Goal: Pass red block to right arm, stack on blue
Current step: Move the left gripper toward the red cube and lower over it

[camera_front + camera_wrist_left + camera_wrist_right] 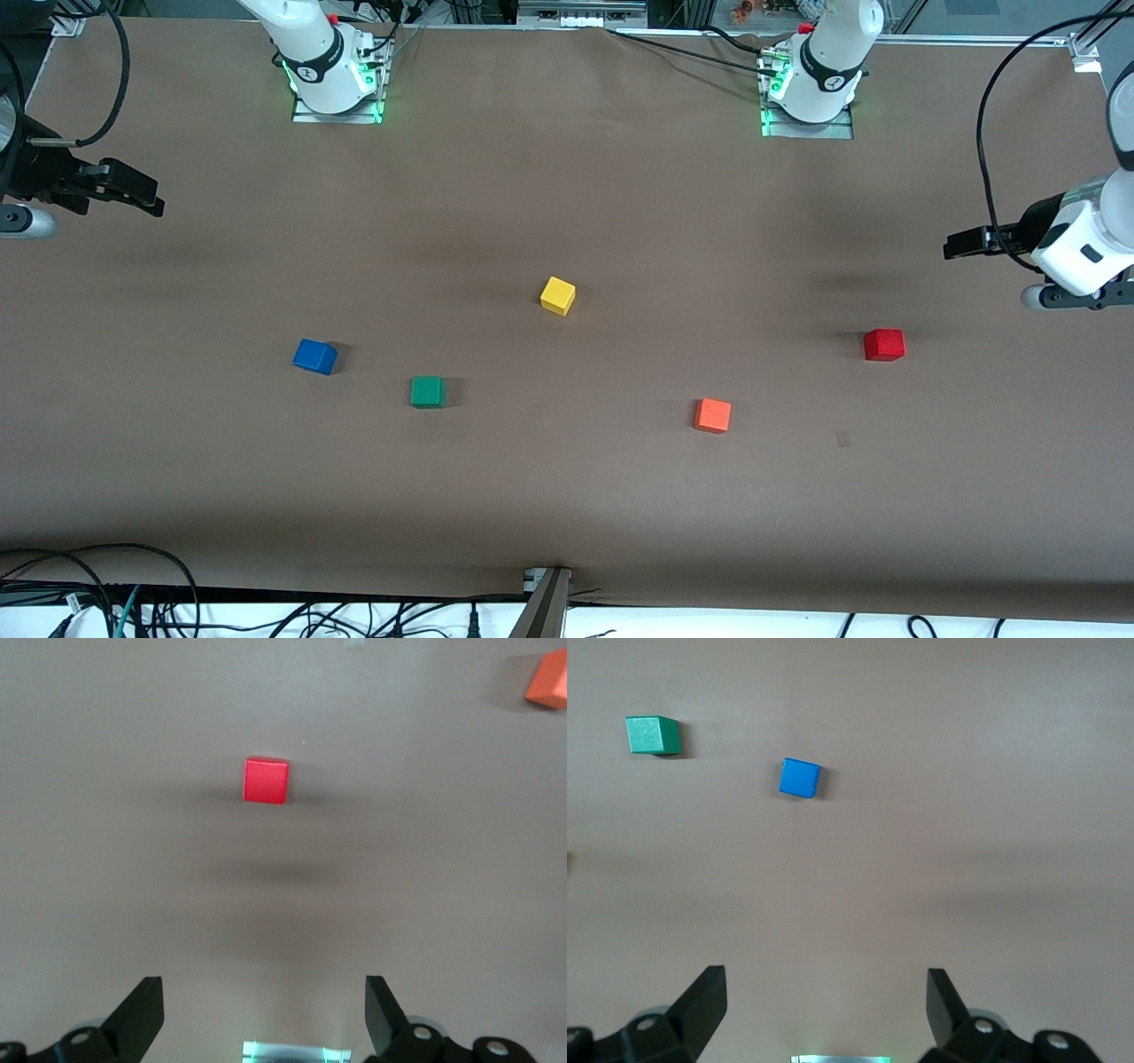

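Observation:
The red block lies on the brown table toward the left arm's end. My left gripper hangs open and empty over the table at that end, apart from the red block. The blue cube rests toward the right arm's end. Over that end of the table my right gripper is also open, with nothing between its fingers and well clear of the blue cube.
A green cube sits beside the blue one, slightly nearer the front camera. A yellow cube lies mid-table. An orange cube lies beside the red block, nearer the camera. Cables run along the front edge.

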Controlling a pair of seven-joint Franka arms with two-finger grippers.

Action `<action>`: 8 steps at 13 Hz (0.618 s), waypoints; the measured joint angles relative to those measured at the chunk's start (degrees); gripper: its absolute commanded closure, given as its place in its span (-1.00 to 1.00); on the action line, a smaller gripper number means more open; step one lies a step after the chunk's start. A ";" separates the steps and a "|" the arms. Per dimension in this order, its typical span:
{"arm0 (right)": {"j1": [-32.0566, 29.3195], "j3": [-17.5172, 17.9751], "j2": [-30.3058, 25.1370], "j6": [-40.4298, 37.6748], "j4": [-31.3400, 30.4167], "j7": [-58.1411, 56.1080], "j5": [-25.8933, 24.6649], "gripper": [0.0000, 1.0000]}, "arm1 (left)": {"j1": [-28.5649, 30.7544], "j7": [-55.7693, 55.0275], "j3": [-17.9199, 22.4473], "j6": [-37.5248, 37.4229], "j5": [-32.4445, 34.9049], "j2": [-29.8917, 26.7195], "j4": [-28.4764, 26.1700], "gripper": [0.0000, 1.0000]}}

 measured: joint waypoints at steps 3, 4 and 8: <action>0.00 0.00 0.00 0.00 0.00 0.00 0.00 -1.00 | 1.12 0.00 0.02 11.42 0.00 0.30 -8.43 -1.00; 0.00 0.00 0.00 0.00 0.00 0.00 0.00 -1.00 | 1.29 0.00 0.02 15.51 0.00 0.51 -11.54 -1.00; 0.00 0.00 0.00 -0.02 0.00 0.00 0.00 -1.00 | 1.49 0.00 0.01 27.29 0.00 4.21 -18.30 -1.00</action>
